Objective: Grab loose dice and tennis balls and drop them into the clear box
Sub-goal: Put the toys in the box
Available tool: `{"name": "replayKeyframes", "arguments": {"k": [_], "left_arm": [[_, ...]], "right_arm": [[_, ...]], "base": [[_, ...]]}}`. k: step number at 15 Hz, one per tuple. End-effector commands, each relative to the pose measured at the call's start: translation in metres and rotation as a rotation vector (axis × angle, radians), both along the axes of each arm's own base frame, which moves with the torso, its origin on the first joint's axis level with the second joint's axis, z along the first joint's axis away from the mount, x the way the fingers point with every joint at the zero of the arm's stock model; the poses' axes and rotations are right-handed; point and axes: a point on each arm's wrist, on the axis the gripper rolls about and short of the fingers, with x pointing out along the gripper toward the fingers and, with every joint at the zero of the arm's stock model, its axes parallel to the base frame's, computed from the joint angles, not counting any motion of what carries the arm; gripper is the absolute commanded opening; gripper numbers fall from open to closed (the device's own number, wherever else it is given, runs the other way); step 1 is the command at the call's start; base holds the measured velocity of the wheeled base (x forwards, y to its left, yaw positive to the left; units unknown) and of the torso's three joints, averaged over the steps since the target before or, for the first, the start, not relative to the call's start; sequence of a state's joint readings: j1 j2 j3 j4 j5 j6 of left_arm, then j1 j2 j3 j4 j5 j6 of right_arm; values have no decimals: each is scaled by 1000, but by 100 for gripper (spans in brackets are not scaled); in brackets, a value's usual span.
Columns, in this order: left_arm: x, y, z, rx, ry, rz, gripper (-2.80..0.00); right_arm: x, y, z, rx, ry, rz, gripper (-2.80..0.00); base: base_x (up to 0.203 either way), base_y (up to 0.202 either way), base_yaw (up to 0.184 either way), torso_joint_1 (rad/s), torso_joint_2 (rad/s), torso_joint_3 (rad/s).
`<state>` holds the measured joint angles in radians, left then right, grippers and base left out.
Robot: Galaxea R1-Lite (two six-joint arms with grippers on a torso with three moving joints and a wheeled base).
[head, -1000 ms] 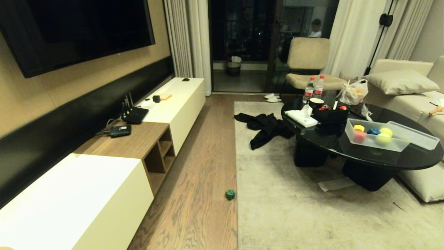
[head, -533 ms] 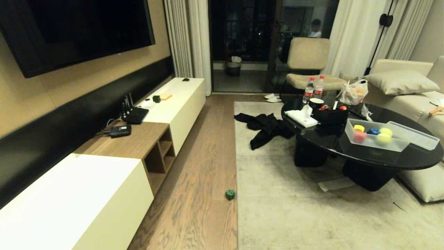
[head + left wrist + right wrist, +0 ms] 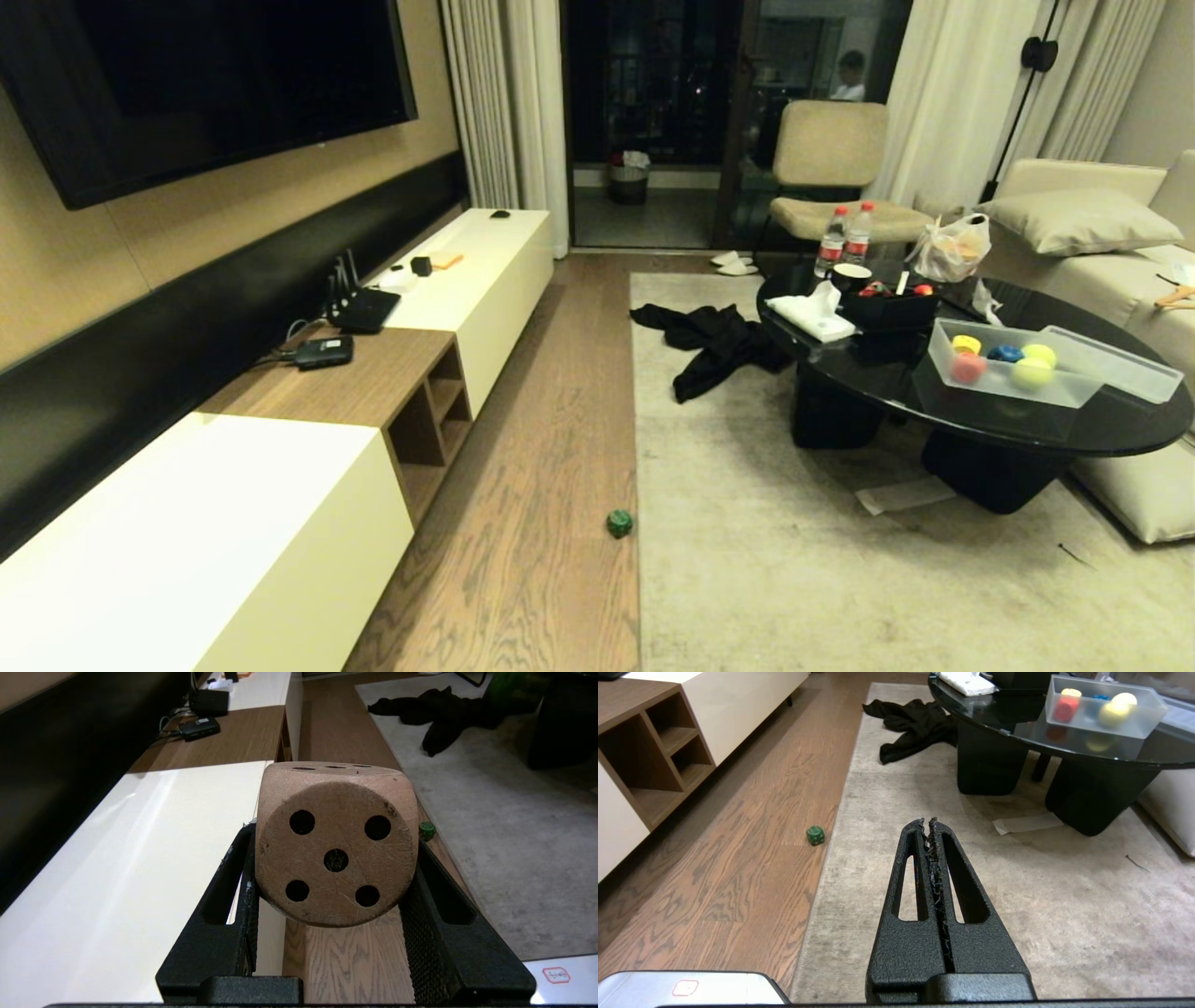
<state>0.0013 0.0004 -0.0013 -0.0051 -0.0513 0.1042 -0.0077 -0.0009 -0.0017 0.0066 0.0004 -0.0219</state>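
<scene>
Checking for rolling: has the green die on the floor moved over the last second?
No. The green die sits at the same spot by the rug edge.

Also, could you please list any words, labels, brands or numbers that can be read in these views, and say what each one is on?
No text can be read anywhere.
Small red-outlined sticker on the robot's white body: characters too small to read.
Water bottles on the black table: red labels, print too small to read.
Tan die held in the left gripper: only pips, five on the facing side.
Green die on the floor: pips too small to count.
</scene>
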Motion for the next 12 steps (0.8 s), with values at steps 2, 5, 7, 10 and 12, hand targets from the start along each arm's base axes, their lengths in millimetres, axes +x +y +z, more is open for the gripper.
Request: {"name": "replayKeyframes", "arguments": {"k": [2, 5, 7, 10, 12], "left_arm": [[0, 0, 0, -44, 0, 9, -280], [0, 1, 0, -94, 0, 40, -280], [0, 1, 0, -101, -1, 47, -280], [0, 1, 0, -108, -1, 51, -280], [0, 1, 0, -115, -2, 52, -280]], "right_arm": [[0, 0, 0, 0, 1, 1, -280], [0, 0, 0, -1, 1, 1, -280], [0, 0, 0, 0, 1, 1, -280], [0, 0, 0, 0, 1, 1, -280], [0, 0, 0, -1, 1, 1, -280]], "base": [[0, 0, 0, 0, 0, 0], [0, 0, 0, 0, 0, 0], [0, 0, 0, 0, 0, 0], [0, 0, 0, 0, 0, 0], [0, 0, 0, 0, 0, 0]]}}
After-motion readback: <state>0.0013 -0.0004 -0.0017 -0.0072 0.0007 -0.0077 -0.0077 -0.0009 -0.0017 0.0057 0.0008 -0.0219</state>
